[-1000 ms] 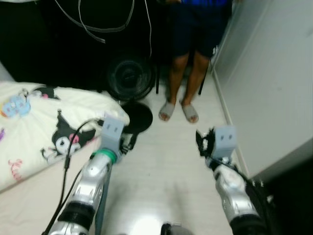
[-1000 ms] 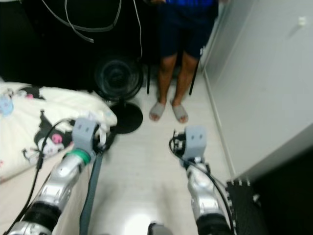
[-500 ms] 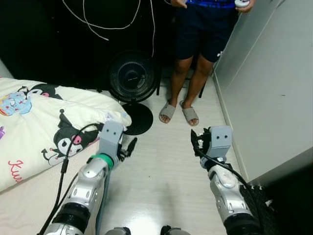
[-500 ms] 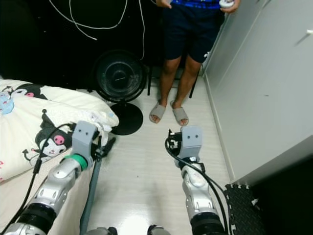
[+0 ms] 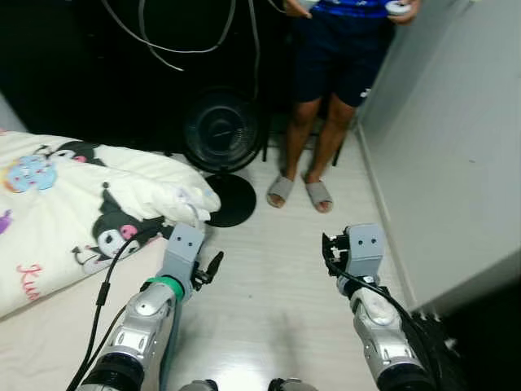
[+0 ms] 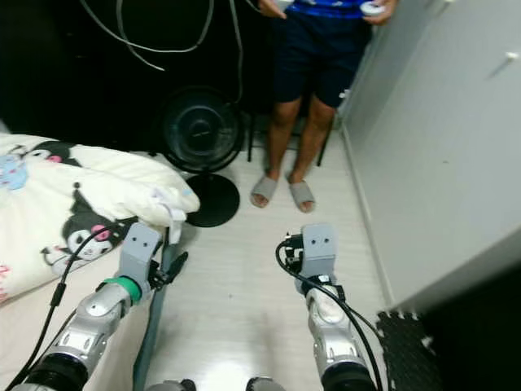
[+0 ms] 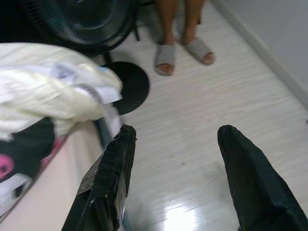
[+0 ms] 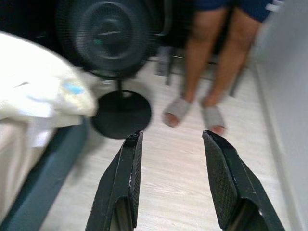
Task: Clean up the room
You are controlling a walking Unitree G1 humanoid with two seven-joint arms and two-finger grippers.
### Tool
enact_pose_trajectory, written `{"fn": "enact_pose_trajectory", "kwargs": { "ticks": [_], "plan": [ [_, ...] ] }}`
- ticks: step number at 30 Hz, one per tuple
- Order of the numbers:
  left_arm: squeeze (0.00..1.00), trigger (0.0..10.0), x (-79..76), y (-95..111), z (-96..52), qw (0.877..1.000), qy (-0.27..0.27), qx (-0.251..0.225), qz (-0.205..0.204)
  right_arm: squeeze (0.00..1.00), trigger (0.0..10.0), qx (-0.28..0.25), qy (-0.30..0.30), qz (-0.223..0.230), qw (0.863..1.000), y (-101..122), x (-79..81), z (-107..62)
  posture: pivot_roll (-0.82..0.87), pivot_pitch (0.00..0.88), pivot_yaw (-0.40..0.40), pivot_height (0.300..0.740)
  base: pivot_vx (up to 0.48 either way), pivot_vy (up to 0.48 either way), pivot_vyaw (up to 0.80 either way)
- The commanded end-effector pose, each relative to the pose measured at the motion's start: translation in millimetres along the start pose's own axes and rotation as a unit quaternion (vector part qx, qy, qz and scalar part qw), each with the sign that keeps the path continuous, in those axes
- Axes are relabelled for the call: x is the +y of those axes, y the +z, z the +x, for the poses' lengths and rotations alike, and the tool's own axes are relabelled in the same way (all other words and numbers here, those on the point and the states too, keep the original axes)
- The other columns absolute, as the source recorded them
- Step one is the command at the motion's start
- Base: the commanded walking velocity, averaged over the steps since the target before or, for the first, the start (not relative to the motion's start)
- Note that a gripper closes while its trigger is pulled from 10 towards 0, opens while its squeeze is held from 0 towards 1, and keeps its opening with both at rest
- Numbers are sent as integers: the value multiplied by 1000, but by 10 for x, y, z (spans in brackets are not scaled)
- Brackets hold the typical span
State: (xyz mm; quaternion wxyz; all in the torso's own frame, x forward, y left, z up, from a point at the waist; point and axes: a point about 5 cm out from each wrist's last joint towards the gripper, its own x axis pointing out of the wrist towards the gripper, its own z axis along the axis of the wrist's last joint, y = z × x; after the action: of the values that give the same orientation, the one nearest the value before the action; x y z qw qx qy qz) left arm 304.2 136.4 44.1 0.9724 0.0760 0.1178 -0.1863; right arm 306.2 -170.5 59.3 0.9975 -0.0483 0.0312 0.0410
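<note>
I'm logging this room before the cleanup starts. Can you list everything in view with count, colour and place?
Fan: one, black, standing on a round base on the floor by the bed corner.
Blanket: one, cream with cartoon prints, on the bed at the robot's left.
Cables: several, white and grey, hanging against the dark background above the fan.
Floor: pale wood.
Wall: grey-white, at the right.
Mat: one, black, at the wall's foot on the right.
Person: one, dark shorts, grey slippers, standing to the right of the fan.
Left end effector: black fingers open, over the floor beside the bed.
Right end effector: black fingers open, over the floor.
</note>
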Motion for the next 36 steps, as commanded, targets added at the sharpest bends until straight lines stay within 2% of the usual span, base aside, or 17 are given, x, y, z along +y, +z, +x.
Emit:
{"fn": "enact_pose_trajectory", "kwargs": {
  "ticks": [1, 12, 36],
  "plan": [
    [0, 10000, -9, -12, -11, 1000, -2, 0, 3, 0, 10000, -1, 5, -5, 1000, -6, 28, -9, -17, 67, 58, 740, 0, 0, 794],
    [0, 10000, -91, 27, 45, 1000, -13, -9, 7, 0, 10000, -5, 4, -6, 1000, -6, 0, -9, -21, 70, 60, 740, 0, 0, 791],
    [0, 10000, -95, 54, 70, 1000, -11, -14, 6, 0, 10000, -12, 6, -2, 1000, 16, -3, -3, -21, 73, 63, 740, 0, 0, 781]
  ]
}}
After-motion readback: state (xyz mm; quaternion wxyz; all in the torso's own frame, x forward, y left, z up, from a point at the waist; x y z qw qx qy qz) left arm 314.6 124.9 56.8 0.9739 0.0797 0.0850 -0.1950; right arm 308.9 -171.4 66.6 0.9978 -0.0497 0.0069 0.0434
